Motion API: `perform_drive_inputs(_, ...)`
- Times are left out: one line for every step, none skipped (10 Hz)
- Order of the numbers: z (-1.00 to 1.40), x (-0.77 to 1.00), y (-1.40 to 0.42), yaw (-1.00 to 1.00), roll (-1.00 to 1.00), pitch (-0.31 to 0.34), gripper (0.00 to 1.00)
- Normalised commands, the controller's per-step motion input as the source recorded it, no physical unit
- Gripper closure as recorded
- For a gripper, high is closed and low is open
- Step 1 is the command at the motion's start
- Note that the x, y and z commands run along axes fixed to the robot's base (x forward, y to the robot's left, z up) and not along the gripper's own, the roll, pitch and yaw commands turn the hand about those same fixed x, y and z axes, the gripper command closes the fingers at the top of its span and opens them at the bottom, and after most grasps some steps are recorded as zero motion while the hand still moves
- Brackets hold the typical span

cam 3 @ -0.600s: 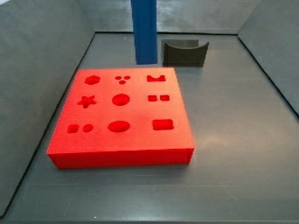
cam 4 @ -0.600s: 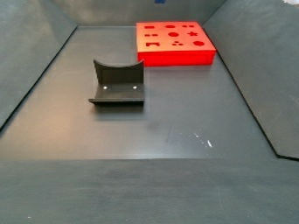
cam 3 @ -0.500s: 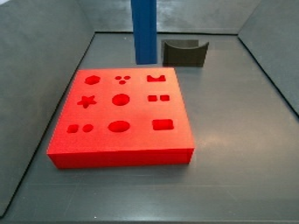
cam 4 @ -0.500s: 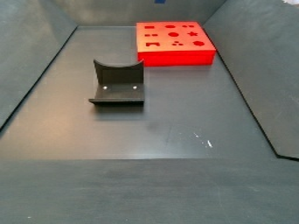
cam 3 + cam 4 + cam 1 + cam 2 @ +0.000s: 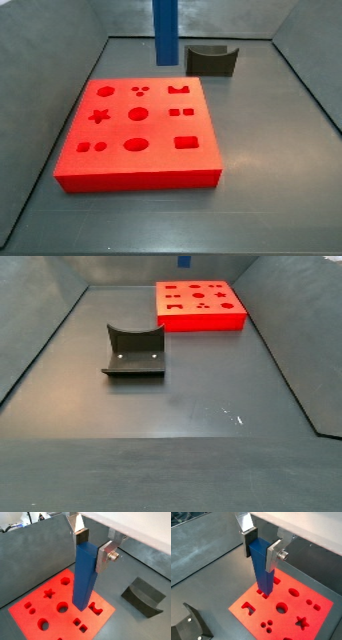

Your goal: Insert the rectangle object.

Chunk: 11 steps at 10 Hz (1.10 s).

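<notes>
Above the far edge of the red block (image 5: 134, 168), I hold the rectangle object (image 5: 164, 30) upright. My fingers (image 5: 107, 554) are clamped flat on either side of its upper part. The gripper (image 5: 262, 548) sits well above the block in both wrist views and is out of frame in both side views.

The change since half a second ago is small. In a side view the bar's lower end now sits a little higher in the picture than it did, so I have lifted it slightly or carried it back. It hangs free, with its tip clear of the red block's top, and none of the holes is filled.

The dark curved holder (image 5: 134, 351) stands empty on the tabletop (image 5: 267, 150), well apart from the block, and has not moved.

I take this to be the carry stage, with the bar gripped and raised and the insertion not begun. In a wrist view the bar's tip overlaps a squarish opening (image 5: 260, 592) in the picture, but I cannot tell from these angles whether it is truly lined up over it. I judge that the next step is to centre the bar over the matching rectangular slot. Its faces must be kept square to the slot before I lower it, because a slight twist would catch the rim.
</notes>
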Motion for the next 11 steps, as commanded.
perform_drive_inputs(-0.17,0.35,-0.87,0.00,0.21,0.000,1.00)
perform_drive_inputs(-0.18,0.53,-0.91,0.00,0.13,-0.033,1.00)
perform_drive_inputs(-0.21,0.54,-0.90,0.00,0.13,-0.031,1.00)
perform_drive_inputs(-0.21,0.54,-0.90,0.00,0.13,-0.034,1.00)
perform_drive_inputs(-0.21,0.53,-0.90,0.00,0.14,-0.031,1.00)
perform_drive_inputs(-0.21,0.53,-0.90,0.00,0.13,-0.031,1.00)
perform_drive_inputs(-0.33,0.58,-0.82,0.00,0.17,-0.004,1.00)
perform_drive_inputs(-0.22,0.60,-0.20,0.21,0.50,0.000,1.00)
perform_drive_inputs(0.00,0.40,-0.06,0.23,0.50,0.050,1.00)
perform_drive_inputs(-0.21,0.08,-0.25,0.15,0.45,0.023,1.00)
perform_drive_inputs(-0.03,0.00,0.00,0.00,0.00,0.000,1.00)
